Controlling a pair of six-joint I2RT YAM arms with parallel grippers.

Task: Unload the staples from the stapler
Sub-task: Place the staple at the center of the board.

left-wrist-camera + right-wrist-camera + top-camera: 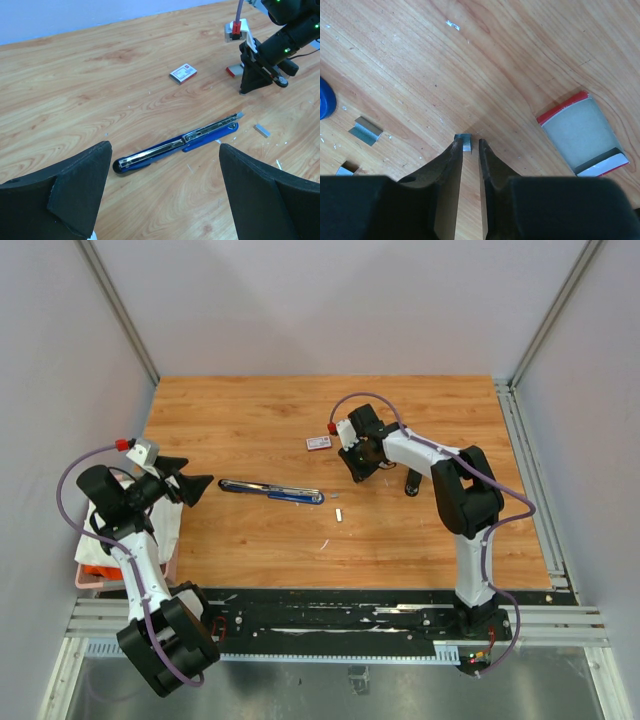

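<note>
Top external view has the stapler (270, 490) lying unfolded flat on the table (420, 540), long axis left-right, black butt toward the left gripper (199, 470) with fingers spread wide, tip pointing right near a loose strip (338, 513), while the right gripper (468, 146) opens slightly over staples (466, 142) at its tips.

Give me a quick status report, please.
Left gripper open, facing the stapler. Right gripper slightly open at a staple piece. Stapler open flat, loose staple strip beside it. Box tray nearby, not blocking.
</note>
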